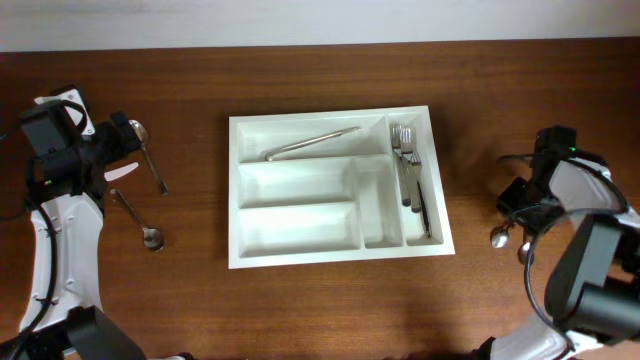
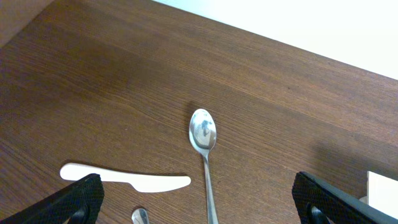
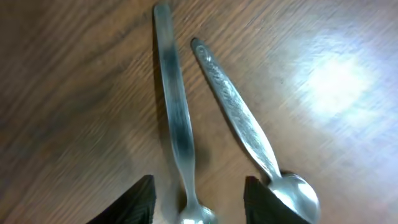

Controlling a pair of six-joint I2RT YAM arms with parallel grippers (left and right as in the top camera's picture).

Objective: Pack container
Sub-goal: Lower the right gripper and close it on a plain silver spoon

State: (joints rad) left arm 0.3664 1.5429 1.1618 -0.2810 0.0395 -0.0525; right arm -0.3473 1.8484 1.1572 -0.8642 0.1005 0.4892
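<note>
The white cutlery tray [image 1: 233, 190] lies mid-table; its corner shows in the left wrist view [image 2: 382, 186]. It holds a long metal utensil [image 1: 310, 143] in the far wide compartment and forks [image 1: 408, 170] in the right narrow one. My left gripper [image 1: 125, 140] [image 2: 199, 208] is open above a metal spoon [image 1: 152, 162] [image 2: 204, 140], beside a white plastic knife [image 1: 122, 172] [image 2: 124, 177]. My right gripper [image 1: 515, 200] [image 3: 199, 208] is closing low over the table, its fingers either side of a flat-handled spoon [image 3: 175, 112]. A patterned spoon [image 3: 245, 121] lies just right of it.
Another spoon [image 1: 140, 222] lies nearer the front on the left; its handle tip shows in the left wrist view [image 2: 140, 216]. Two spoon bowls [image 1: 500, 238] show below the right gripper. The table's far edge runs along the top of the overhead view.
</note>
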